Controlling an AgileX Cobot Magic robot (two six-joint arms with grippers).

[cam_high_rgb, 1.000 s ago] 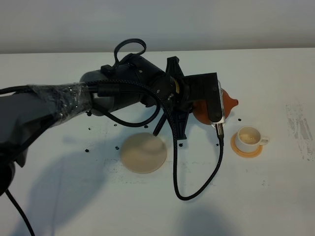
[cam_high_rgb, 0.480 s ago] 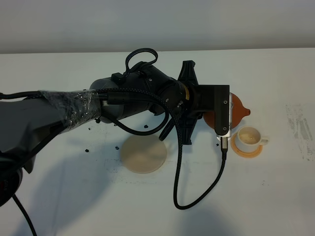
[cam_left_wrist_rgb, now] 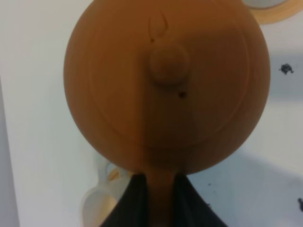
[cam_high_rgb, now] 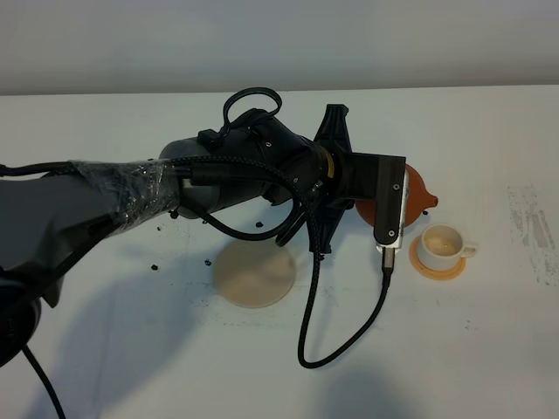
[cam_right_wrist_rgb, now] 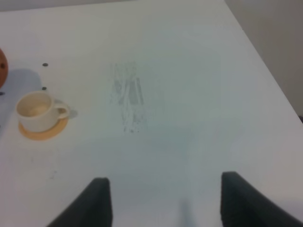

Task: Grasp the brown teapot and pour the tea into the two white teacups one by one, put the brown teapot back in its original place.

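The brown teapot [cam_high_rgb: 414,194] hangs just left of a white teacup [cam_high_rgb: 441,243], its spout pointing toward that cup. My left gripper [cam_left_wrist_rgb: 158,184] is shut on the teapot's handle; the lid knob [cam_left_wrist_rgb: 169,66] faces the wrist camera. This teacup stands on an orange-tan coaster [cam_high_rgb: 437,267] and holds pale liquid. A second white teacup [cam_left_wrist_rgb: 94,208] peeks out under the teapot in the left wrist view; my arm hides it in the high view. The beige round mat [cam_high_rgb: 255,275] lies bare. My right gripper [cam_right_wrist_rgb: 165,203] is open over bare table, far from the cup [cam_right_wrist_rgb: 38,109].
My left arm [cam_high_rgb: 218,175] stretches across the middle of the table, and its black cable [cam_high_rgb: 345,323] loops down onto the surface. Small dark specks [cam_high_rgb: 155,265] dot the table at the left. Grey scuff marks [cam_right_wrist_rgb: 127,94] lie right of the cup, and the table's right edge [cam_right_wrist_rgb: 265,66] is close.
My left arm carried the teapot rightward toward the cup on its coaster, then eased back slightly. The cable loop shifted with it. The cup and mat stayed put.
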